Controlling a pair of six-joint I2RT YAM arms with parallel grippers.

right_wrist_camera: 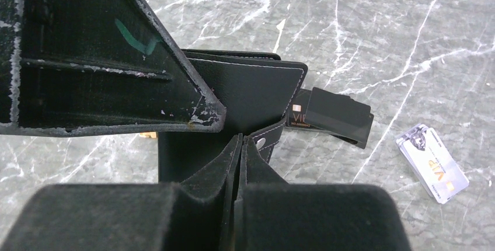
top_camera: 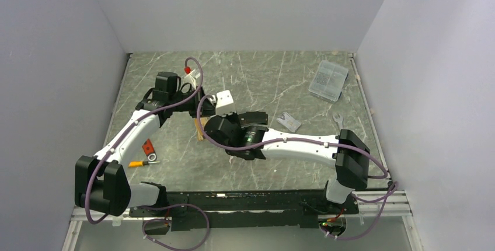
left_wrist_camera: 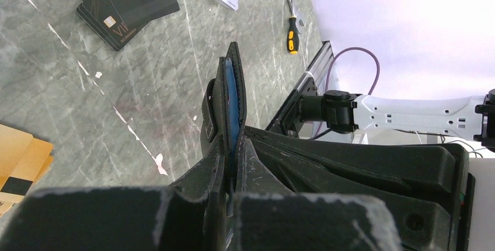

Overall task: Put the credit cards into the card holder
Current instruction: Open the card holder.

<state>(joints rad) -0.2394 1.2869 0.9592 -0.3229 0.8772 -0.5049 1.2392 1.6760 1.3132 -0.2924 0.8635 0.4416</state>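
The card holder (left_wrist_camera: 229,96), black with blue lining, stands edge-on in my left gripper (left_wrist_camera: 232,146), which is shut on it above the table. In the right wrist view the card holder (right_wrist_camera: 248,90) hangs partly open, and my right gripper (right_wrist_camera: 240,141) is shut on its lower edge beside the snap tab (right_wrist_camera: 264,142). Several black cards (left_wrist_camera: 125,3) lie stacked on the table and also show in the right wrist view (right_wrist_camera: 338,115). A silver-grey card (right_wrist_camera: 432,163) lies farther right. An orange-gold card (left_wrist_camera: 17,163) lies beneath the grippers (top_camera: 199,134).
A clear plastic box (top_camera: 328,80) sits at the back right and a wrench (top_camera: 337,119) lies near the right arm. A yellow-handled screwdriver (top_camera: 139,163) and a red tool (top_camera: 149,147) lie by the left arm. Walls enclose three sides.
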